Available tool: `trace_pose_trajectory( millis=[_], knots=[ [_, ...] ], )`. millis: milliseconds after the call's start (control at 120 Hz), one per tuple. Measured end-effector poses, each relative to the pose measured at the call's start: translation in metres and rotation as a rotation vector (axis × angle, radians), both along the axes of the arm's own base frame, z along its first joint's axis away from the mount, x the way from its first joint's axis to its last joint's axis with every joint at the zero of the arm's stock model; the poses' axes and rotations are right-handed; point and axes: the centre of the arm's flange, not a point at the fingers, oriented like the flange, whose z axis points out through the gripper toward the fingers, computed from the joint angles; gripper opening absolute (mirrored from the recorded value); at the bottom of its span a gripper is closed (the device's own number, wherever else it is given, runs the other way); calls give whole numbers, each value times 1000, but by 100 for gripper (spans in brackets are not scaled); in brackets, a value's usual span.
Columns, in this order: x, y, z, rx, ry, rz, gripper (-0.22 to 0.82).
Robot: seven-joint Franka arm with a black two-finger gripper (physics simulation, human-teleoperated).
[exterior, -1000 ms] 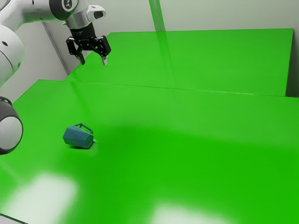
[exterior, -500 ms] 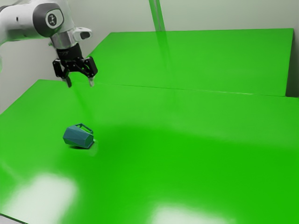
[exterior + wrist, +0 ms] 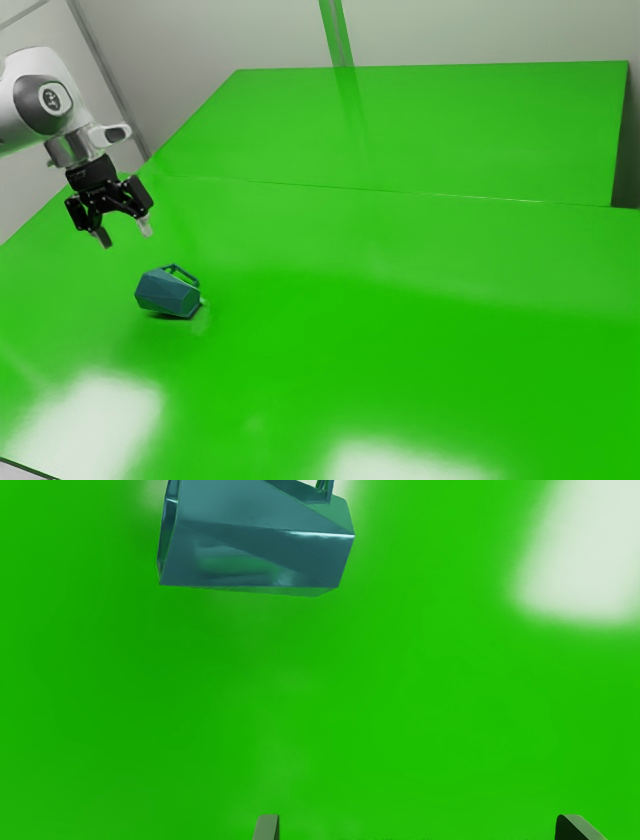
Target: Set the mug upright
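In the exterior view the gripper (image 3: 126,236) hangs above the green table, up and to the exterior view's left of the mug, its fingers wide apart with nothing between them. The blue-teal faceted mug (image 3: 168,293) lies on its side on the table, its handle toward the upper right of that view. In the wrist view the mug (image 3: 260,545) is cut off by the picture's edge, with part of its handle and its open rim showing. It is well away from the gripper (image 3: 415,825), whose two fingertips stand far apart.
The mug lies on a large glossy green table (image 3: 400,330) with pale light reflections. Behind it rises another green surface (image 3: 430,130), with a light wall beyond.
The arm has moved toward the exterior view's left and down, bringing the gripper lower and nearer the mug's height. The mug has not moved, and the fingers have stayed apart.
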Motion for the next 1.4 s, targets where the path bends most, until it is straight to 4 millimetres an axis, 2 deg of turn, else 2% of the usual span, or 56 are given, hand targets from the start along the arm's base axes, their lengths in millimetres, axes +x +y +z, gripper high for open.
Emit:
trace_pose_trajectory(
  millis=[142,250,417,567,800,900,1175,1400],
  knots=[
    [-18,35,-18,-63,-7,0,60],
    [-23,56,-33,-91,-14,-18,60],
    [-11,59,-61,-121,-37,-101,60],
    [-1,71,-86,-136,-78,-155,60],
    [1,113,-113,-149,-155,-182,60],
    [4,128,-116,-158,-195,-196,60],
    [10,144,-146,-259,-278,-199,60],
    [13,144,-164,-340,-330,-208,60]
  ],
)
